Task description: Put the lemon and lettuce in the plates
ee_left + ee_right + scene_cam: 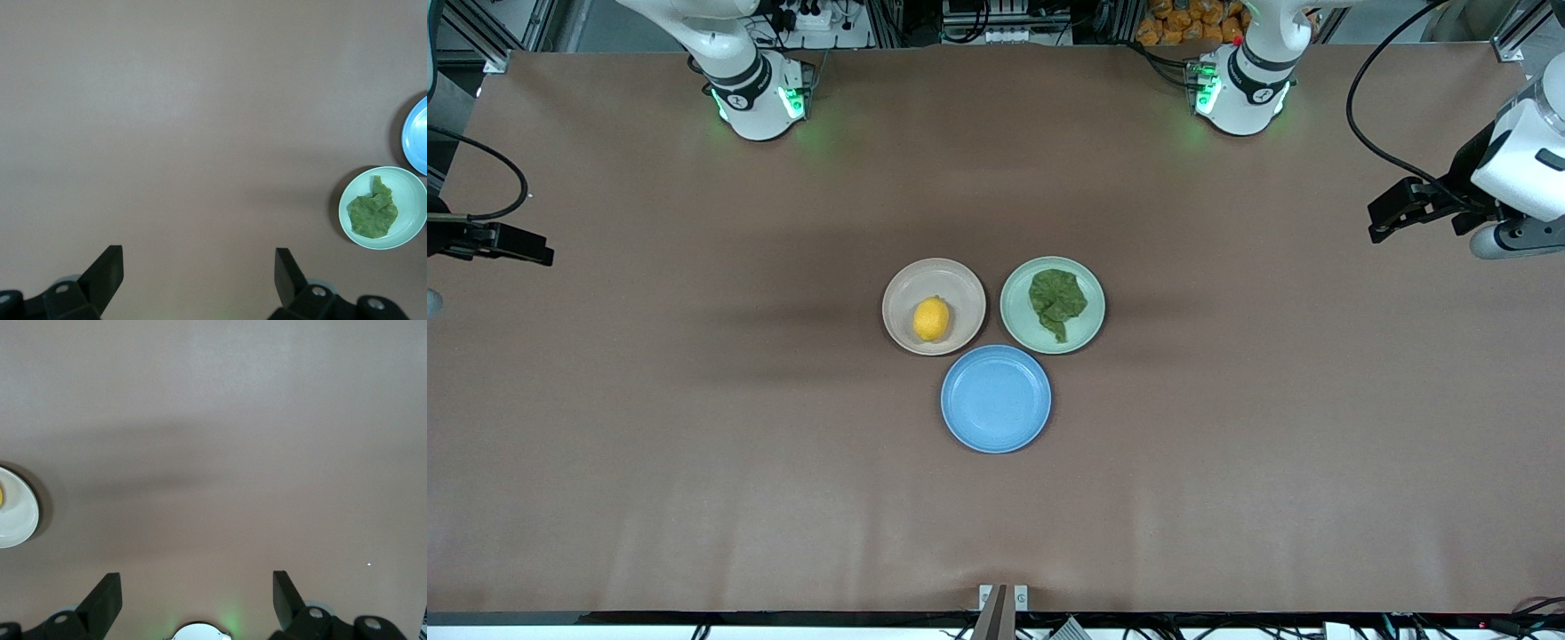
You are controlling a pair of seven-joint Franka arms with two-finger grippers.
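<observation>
Lemon point(931, 319) lying in beige-pink plate point(934, 307); lettuce point(1057, 301) in mint green plate point(1052, 305) beside it, toward left arm's end. Blue plate point(996, 399) nearer front camera, bare. Left claw point(199, 277) and right claw point(197, 599) over bare tabletop point(694, 444) at respective ends, jaws wide apart, gripping nothing.

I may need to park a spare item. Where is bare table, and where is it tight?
Bare cloth runs from the three plates toward each arm's end, and between the blue plate and the front edge. Tight at the centre: beige plate with lemon, mint plate with lettuce. Both grippers hang open at the ends.
</observation>
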